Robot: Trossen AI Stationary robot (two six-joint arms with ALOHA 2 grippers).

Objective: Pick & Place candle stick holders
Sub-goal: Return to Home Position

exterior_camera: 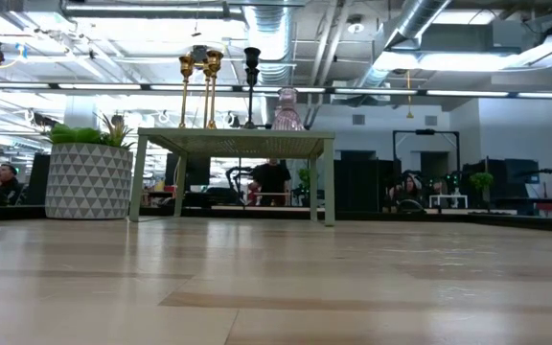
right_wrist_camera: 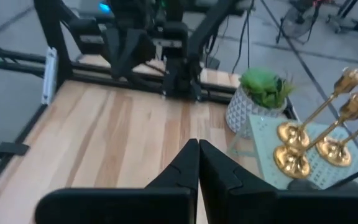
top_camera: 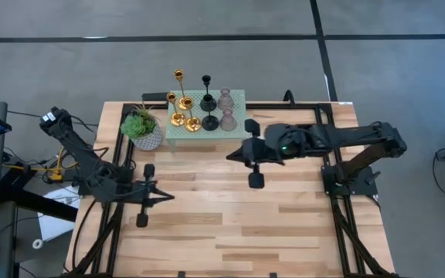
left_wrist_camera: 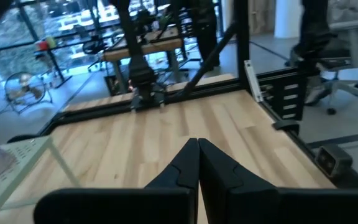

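Judged homing, with candle stick holders [top_camera: 208, 103] standing upper centre; right tool [top_camera: 232, 157] and left tool [top_camera: 167, 197] clenched, empty; next, retract clear of shelf [top_camera: 239, 94].

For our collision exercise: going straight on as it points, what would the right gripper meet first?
From the right gripper, the line looks free over the tabletop; probably the left arm beyond, though depth is unclear.

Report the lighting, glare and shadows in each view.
High view: even light, faint shadows on the table. Low view: bright ceiling lamps behind the holders. Right wrist view: gold holders glint. Left wrist view: no glare.
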